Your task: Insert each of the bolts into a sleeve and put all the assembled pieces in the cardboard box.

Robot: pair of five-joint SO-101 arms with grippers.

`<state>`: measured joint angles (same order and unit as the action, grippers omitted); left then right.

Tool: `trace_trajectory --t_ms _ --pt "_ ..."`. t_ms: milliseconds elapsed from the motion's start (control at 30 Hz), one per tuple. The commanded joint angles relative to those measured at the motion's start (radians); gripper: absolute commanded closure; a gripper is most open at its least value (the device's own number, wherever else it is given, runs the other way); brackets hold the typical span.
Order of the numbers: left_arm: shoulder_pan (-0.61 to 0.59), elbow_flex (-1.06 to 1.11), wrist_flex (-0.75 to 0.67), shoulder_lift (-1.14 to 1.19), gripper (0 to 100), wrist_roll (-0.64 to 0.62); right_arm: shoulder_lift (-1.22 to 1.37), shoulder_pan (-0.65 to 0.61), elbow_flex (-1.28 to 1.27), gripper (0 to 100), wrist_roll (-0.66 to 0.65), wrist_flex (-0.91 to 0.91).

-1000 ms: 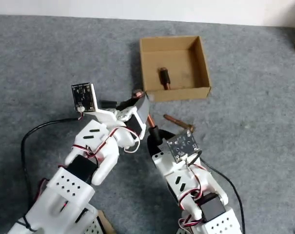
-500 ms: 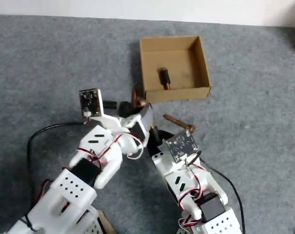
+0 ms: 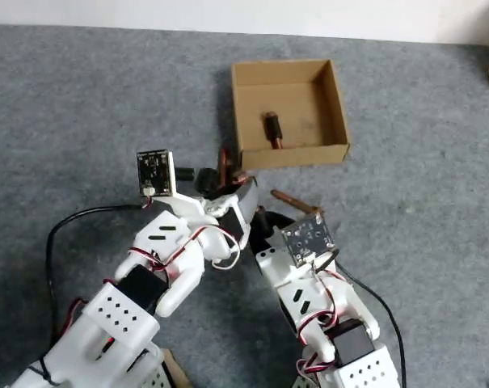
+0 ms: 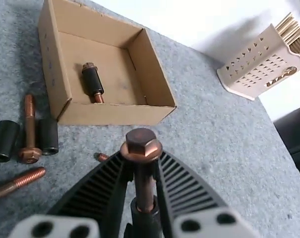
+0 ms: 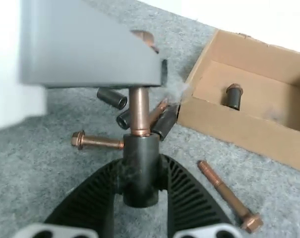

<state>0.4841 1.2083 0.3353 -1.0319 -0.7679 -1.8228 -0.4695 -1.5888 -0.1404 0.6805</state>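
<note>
At centre, left jaws are clamping a stiff copper hex bolt (image 4: 141,145). Right jaws are gripping a seemingly slick black cylindrical sleeve (image 5: 139,168)

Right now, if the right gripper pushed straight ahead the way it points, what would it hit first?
Probably the bolt in the left gripper: its tip meets the mouth of the sleeve the right gripper holds.
</note>
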Motion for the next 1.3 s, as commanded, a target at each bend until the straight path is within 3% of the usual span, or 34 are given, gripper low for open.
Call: trace_trajectory --t_ms 0,167,333,633,1067,1133,1267 --pt "0.018 -0.008 0.043 -0.016 99 -0.005 -0.018 0.053 0.062 99.4 0.014 -0.142" --pt "0.031 -0.005 0.054 -0.016 99 -0.003 -0.018 0.056 -0.021 99.4 0.009 -0.288" --pt "0.139 -0.004 0.109 -0.016 99 0.115 -0.018 0.056 -0.113 99.4 0.008 -0.438" --pt "0.127 -0.004 0.118 -0.008 99 0.215 -0.018 0.056 -0.131 99.4 0.008 -0.441" --pt "0.127 -0.004 0.118 -0.012 99 0.222 -0.016 0.058 -0.157 99.4 0.006 -0.440" --pt "0.127 -0.004 0.118 -0.012 94 0.222 -0.016 0.058 -0.163 99.4 0.006 -0.440" --pt "0.127 0.013 0.120 -0.012 74 0.218 -0.016 0.059 -0.163 99.4 0.006 -0.440"
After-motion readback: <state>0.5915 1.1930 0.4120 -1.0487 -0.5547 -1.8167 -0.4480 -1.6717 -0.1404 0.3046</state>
